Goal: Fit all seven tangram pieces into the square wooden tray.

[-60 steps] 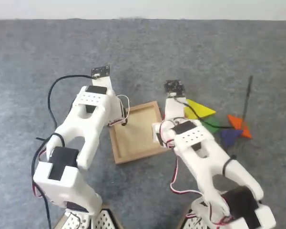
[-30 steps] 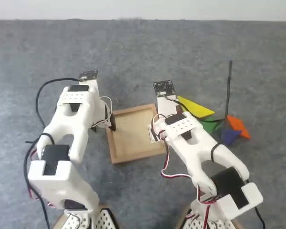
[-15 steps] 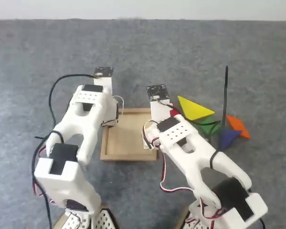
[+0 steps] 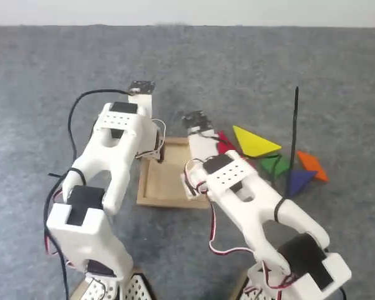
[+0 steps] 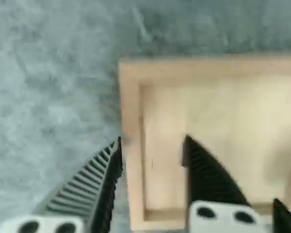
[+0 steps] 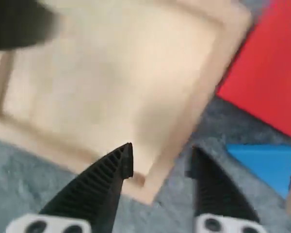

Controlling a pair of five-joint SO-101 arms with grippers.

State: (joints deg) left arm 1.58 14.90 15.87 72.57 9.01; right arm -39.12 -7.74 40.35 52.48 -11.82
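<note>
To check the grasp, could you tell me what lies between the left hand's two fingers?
The side wall of the wooden tray: the left hand straddles it, one finger outside, one inside, as the left wrist view shows.

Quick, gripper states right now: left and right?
Left gripper: open, astride the tray wall.
Right gripper: open, astride the tray wall.

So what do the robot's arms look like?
The left arm and right arm are chunky white plastic with black motor blocks and rows of little holes. A black cable loops off the left arm, and thin red and white wires hang by the right arm. The left gripper and right gripper have black fingers with ridges like tiny teeth.
</note>
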